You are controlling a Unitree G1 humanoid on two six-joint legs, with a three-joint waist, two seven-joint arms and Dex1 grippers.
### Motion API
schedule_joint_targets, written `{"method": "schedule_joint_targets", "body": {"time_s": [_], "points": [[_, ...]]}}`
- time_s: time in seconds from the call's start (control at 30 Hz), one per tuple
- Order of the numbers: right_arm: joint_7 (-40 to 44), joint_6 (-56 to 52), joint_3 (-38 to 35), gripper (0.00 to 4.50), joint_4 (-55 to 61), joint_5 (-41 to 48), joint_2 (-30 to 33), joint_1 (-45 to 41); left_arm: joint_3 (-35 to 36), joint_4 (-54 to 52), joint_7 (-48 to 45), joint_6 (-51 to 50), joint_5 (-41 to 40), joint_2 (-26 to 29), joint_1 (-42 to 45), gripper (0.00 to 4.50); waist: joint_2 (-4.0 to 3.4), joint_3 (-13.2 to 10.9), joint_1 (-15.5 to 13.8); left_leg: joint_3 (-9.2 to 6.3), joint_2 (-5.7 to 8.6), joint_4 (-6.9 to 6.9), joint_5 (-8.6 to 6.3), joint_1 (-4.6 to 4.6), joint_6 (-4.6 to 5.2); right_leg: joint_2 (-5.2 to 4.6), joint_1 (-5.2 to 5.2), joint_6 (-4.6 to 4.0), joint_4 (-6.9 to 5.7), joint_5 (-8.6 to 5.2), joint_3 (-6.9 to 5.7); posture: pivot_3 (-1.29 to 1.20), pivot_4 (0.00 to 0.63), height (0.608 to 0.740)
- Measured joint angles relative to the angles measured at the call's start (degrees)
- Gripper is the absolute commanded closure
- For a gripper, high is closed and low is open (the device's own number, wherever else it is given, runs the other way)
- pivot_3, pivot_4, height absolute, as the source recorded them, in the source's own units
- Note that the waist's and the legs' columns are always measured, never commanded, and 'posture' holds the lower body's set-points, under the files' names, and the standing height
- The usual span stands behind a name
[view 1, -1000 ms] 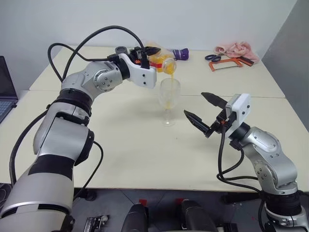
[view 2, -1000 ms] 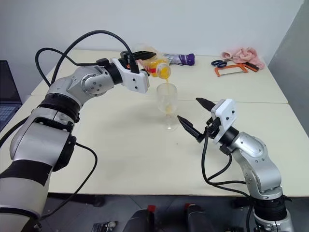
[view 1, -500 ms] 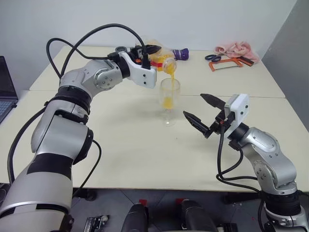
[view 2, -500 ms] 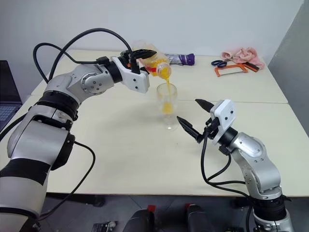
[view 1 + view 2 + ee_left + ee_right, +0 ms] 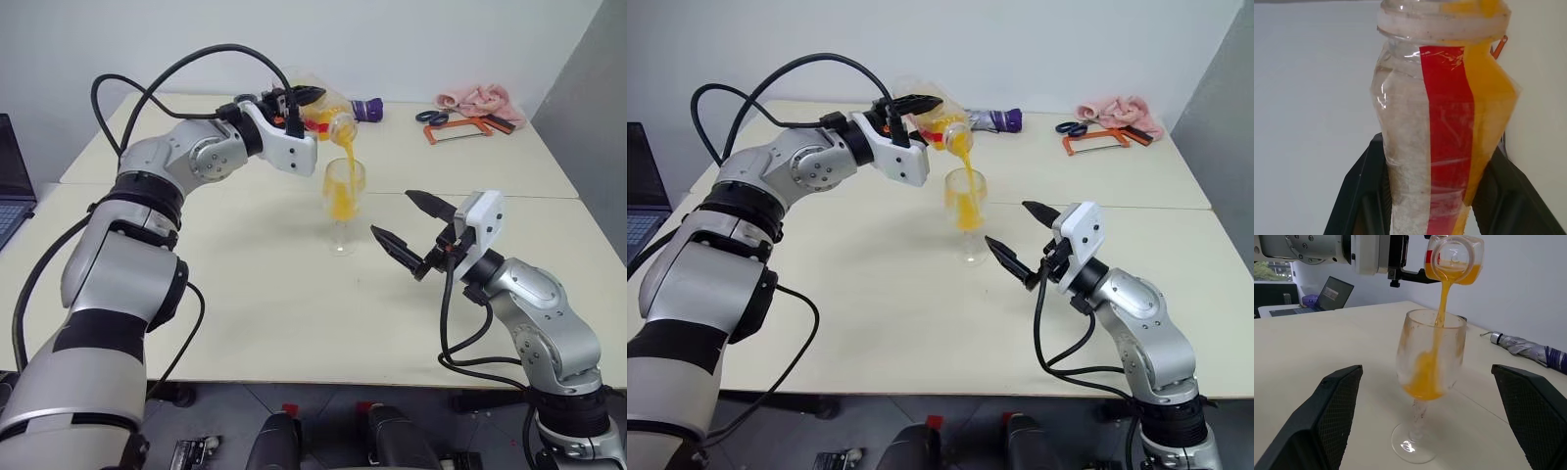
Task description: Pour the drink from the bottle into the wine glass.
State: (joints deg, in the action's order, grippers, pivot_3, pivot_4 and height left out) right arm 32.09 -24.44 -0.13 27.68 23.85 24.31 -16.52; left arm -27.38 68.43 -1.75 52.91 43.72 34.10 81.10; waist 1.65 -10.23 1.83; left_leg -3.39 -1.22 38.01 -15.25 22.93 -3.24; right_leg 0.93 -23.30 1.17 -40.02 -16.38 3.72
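My left gripper [image 5: 306,96] clamps slim clear plastic bottle with red label strip [image 5: 328,121], tilted, mouth above rim of clear stemmed wine glass [image 5: 343,203]. Translucent orange drink [image 5: 1442,298] streams from bottle mouth into glass bowl; bowl partly filled. Wine glass stands upright on cream table [image 5: 255,294]. My right gripper [image 5: 409,227] sits just right of wine glass, black fingers spread wide, holding nothing.

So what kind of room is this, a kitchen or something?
More likely a lab or workshop than a kitchen. The pale table stands against a bare wall, a laptop sits at its edge, and an orange hacksaw, scissors and a folded umbrella lie at the back.
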Motion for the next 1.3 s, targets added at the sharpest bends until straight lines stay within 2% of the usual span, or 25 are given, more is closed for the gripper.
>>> {"method": "schedule_joint_targets", "body": {"time_s": [1.3], "points": [[-0.9, -1.1, 1.4, 0.00, 1.5, 0.1, -0.2, 1.3, -4.4, 1.8, 8.0, -1.6, 5.0, 0.6, 2.8, 2.81, 0.00, 0.0, 0.0, 0.00, 0.01, 0.03, 0.00, 0.00, 0.00, -0.01, 0.00, 0.00, -0.03, 0.00, 0.00, 0.00, 0.150, 0.740]]}}
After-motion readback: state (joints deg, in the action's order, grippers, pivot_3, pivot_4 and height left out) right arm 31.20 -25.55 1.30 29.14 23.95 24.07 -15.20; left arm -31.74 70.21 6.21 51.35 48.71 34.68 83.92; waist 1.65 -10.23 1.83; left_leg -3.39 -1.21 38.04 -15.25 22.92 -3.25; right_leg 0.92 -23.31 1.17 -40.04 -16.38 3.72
